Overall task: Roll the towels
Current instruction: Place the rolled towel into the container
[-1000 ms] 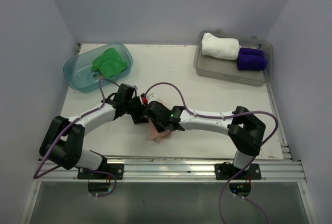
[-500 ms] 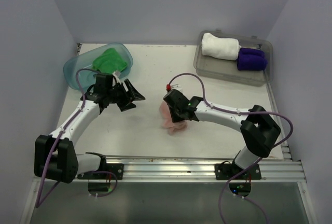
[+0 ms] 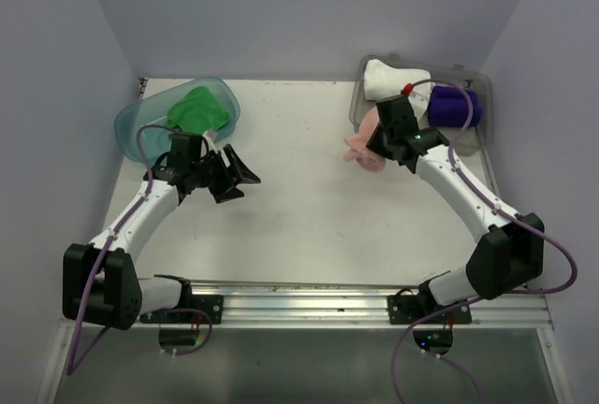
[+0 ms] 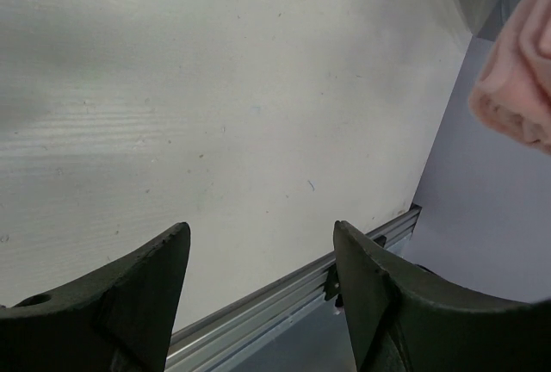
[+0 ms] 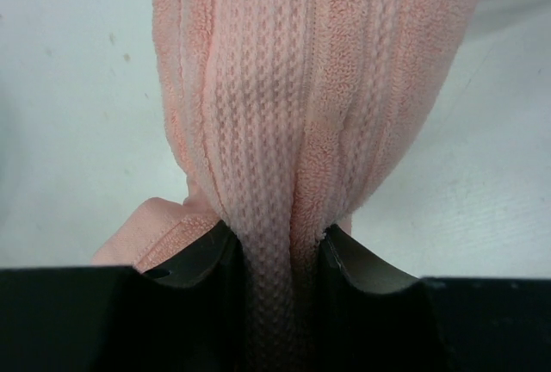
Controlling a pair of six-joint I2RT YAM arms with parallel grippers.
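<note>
wrist view shows you what overhead hides: salmon pink ribbed cloth towel (image 5: pixel 284 114) pinched tight between right gripper (image 5: pixel 275 247) fingers, just beside clear grey plastic tray (image 3: pixel 473 137). your left gripper (image 4: pixel 263 256) gapes, holds nothing.

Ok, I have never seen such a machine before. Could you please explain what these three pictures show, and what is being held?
These are two robot arms bolted at the near edge of a table, each ending in a two-finger gripper. The wide picture comes from a fixed camera above and behind them. The other two come from cameras on the wrists. The right gripper is shut on a pink towel, which is bunched between its fingers, close to a clear tray. In that tray lie a rolled white towel and a rolled purple towel. The left gripper is open and holds nothing, over bare table. Beyond it, a green towel lies in a teal tub.
</note>
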